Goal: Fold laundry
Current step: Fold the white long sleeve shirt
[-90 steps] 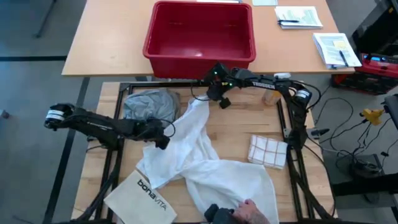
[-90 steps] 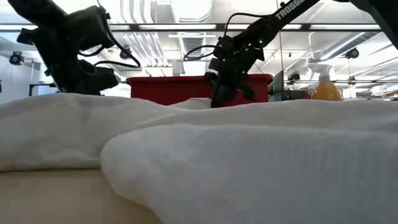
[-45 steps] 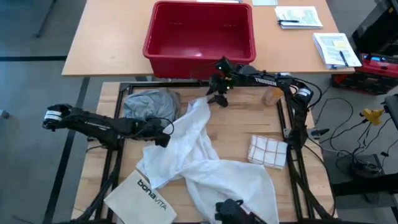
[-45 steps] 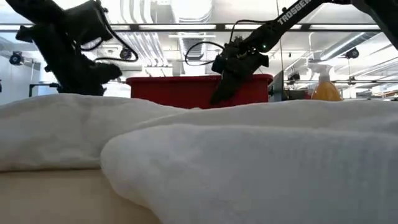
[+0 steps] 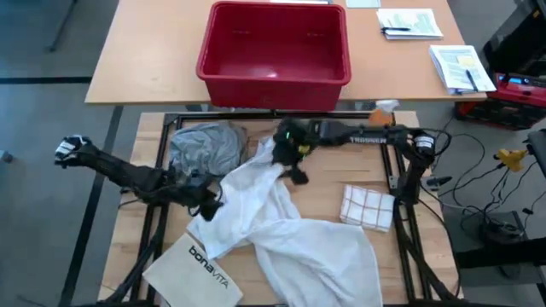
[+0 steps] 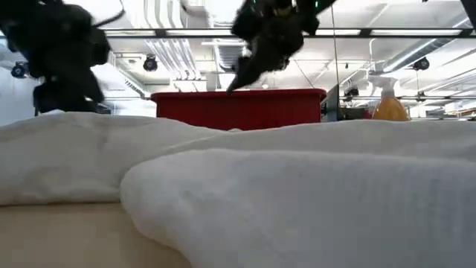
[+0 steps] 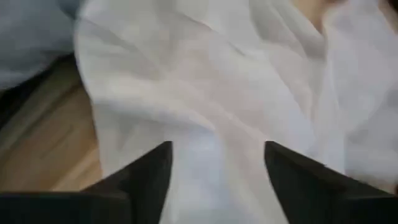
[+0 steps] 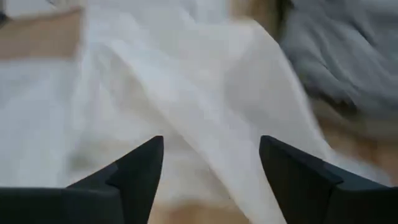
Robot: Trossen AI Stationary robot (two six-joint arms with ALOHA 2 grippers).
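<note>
High view shows the right gripper has lifted and moved nearer from the far edge, hovering above the large crumpled white shirt, fingers spread and empty; the left gripper, also spread, has slid nearer at the shirt's left edge. The shirt runs diagonally, far-left to near-right, mid-table.

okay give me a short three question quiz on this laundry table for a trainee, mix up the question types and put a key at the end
1. True or false: the red bin holds the white shirt.
2. Which lies by the table's front-left corner? A) grey T-shirt B) bonavita bag C) checked cloth
3. Fill in: both the left gripper and right gripper are ____ over the white shirt.

Key: 1 false; 2 B; 3 open
</note>
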